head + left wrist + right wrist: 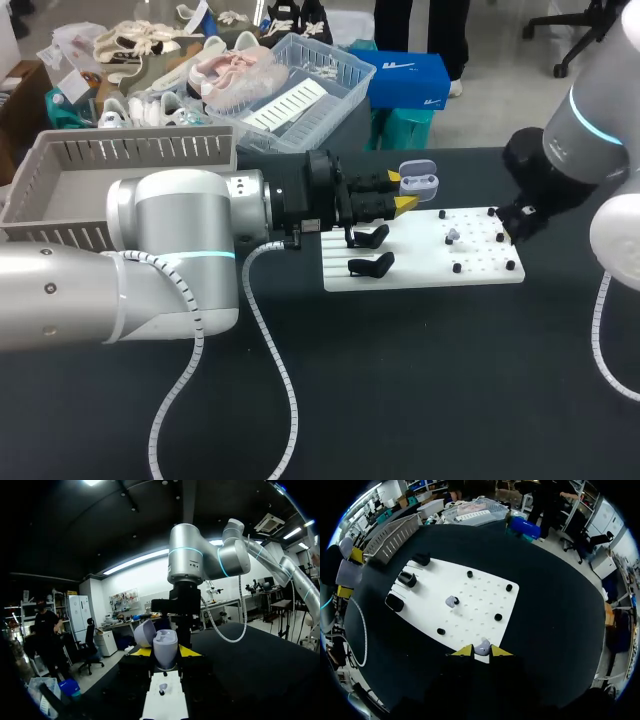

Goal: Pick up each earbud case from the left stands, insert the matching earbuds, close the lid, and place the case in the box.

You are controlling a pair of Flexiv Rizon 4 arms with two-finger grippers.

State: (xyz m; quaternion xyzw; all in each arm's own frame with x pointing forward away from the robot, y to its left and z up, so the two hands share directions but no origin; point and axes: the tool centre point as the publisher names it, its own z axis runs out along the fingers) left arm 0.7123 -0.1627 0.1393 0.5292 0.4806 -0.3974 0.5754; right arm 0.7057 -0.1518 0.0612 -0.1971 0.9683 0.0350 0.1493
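Head view: the left gripper (400,191) clenches an open earbud case (418,178) of pale, rounded plastic, holding it over the middle of a flat white board (420,270). The right gripper (507,225) sits at the board's right edge.

Left wrist view: the case stands upright between the yellow tips, both pressing its sides, with its smooth lid tipped back.

Right wrist view: the yellow tips pinch a small pale earbud (481,649) at the board's near edge. A second earbud (451,601) lies mid-board among round black pegs (498,617), with curved black stands (407,578) beyond.
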